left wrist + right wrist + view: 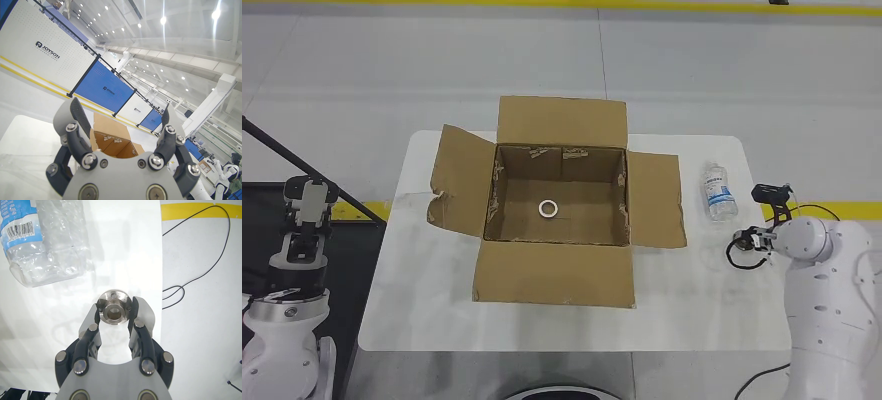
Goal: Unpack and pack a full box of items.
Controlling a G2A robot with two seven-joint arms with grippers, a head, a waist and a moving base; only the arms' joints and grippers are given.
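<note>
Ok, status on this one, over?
Left gripper open, empty. Right gripper closing on metal flange, beside bottle. Box open, one ring inside.

Bright ceiling lamps (163,20) flare in streaks; the white table (122,256) glares

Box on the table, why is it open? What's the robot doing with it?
It looks like the robot is unpacking or packing. The cardboard box sits open in the middle of the table, with one small ring on its bottom. A water bottle lies on the table beside the box. The right arm's jaws are closing on a small metal hub near that bottle. The left arm's jaws are open and empty, off to the side of the table.
</note>
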